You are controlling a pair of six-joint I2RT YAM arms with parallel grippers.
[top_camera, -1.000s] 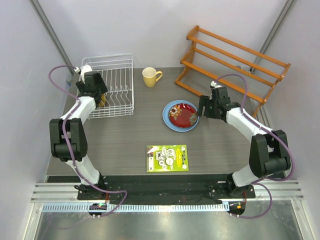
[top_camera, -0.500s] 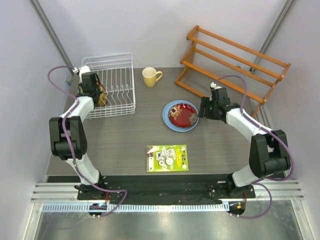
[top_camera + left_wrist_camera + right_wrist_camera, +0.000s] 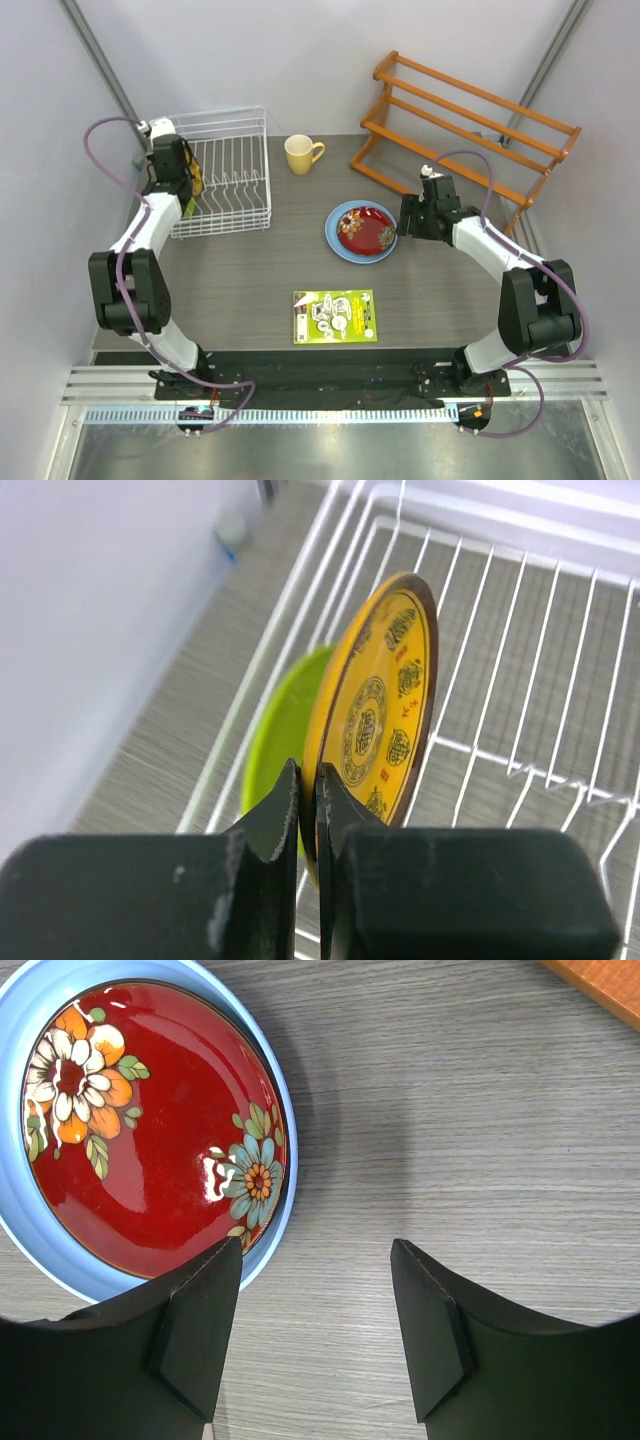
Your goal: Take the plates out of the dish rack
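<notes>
The white wire dish rack [image 3: 237,150] stands at the back left. In it the yellow patterned plate [image 3: 375,710] stands on edge, and my left gripper [image 3: 308,790] is shut on its rim. A lime green plate [image 3: 280,720] stands just behind it. From above, the left gripper [image 3: 185,182] is over the rack's left side. On the table the dark red flowered plate [image 3: 140,1130] lies on the light blue plate [image 3: 40,1245]. My right gripper [image 3: 316,1260] stands open over bare table just right of them, its left finger [image 3: 205,1320] over the blue rim.
A yellow mug [image 3: 300,153] stands right of the rack. An orange wooden slatted rack [image 3: 470,120] fills the back right. A green printed card [image 3: 335,316] lies near the front middle of the table.
My left gripper has shut on the yellow plate and drawn back toward the rack's far left. The right gripper has narrowed a little and barely moved.
</notes>
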